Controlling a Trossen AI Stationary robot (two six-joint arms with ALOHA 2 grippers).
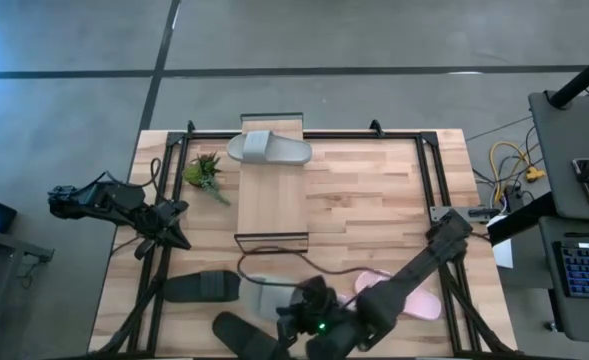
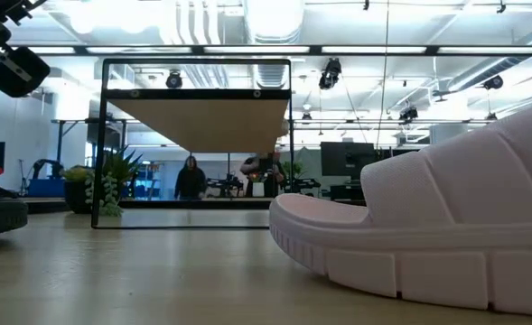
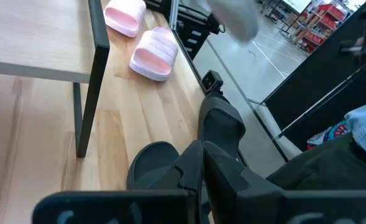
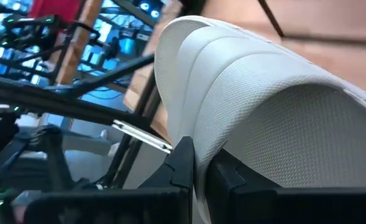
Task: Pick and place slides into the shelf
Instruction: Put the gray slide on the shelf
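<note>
Ribbed grey foam slide [image 4: 276,112] in right end effector [image 4: 198,163]

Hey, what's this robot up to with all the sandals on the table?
It is putting slides onto the shelf. One grey slide already lies on the shelf's plank top. The right gripper is shut on a second grey slide at the table's near edge, beside a black slide and a pink slide. The left gripper waits shut over the table's left side, holding nothing.
</note>
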